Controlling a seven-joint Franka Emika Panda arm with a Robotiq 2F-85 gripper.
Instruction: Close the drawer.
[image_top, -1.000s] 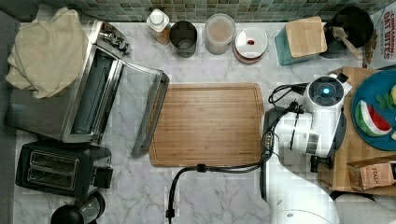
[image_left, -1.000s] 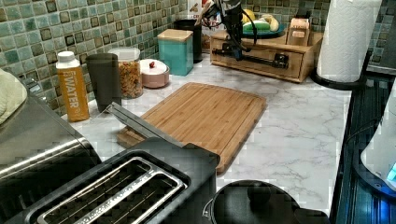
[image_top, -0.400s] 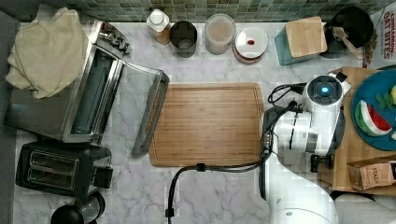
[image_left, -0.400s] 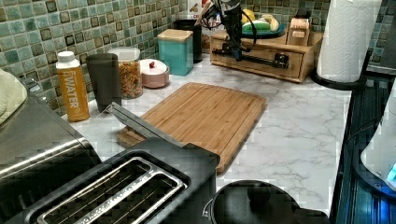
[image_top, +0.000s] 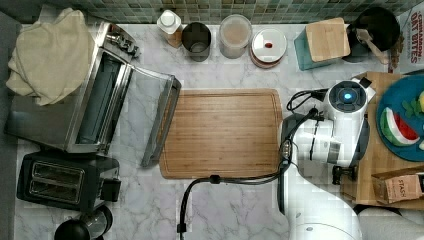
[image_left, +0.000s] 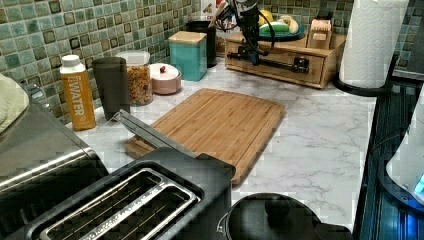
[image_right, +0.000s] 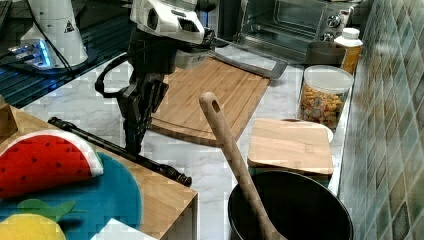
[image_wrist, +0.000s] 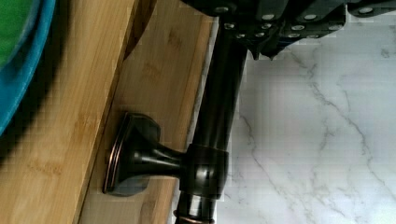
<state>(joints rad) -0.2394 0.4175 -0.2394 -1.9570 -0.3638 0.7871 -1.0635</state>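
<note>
The drawer (image_left: 272, 69) is the light wood front of a low wooden box at the back of the counter in the left view. It sits nearly flush under the box's top. A dark metal bar handle (image_left: 280, 59) runs along it. My gripper (image_left: 252, 54) hangs straight down at the handle's left part in the left view. In the right view the gripper (image_right: 133, 144) meets the bar handle (image_right: 160, 167) at the box's edge. In the wrist view, the handle (image_wrist: 219, 116) stands off the drawer front (image_wrist: 159, 84) on a round post.
The box top (image_top: 380, 170) carries a blue plate (image_top: 400, 107) with toy fruit. A large cutting board (image_top: 222, 132) lies mid-counter, and a toaster oven (image_top: 95, 100) stands with its door down. Jars (image_top: 235, 35), a teal canister (image_left: 187, 52) and a paper towel roll (image_left: 372, 40) ring the area.
</note>
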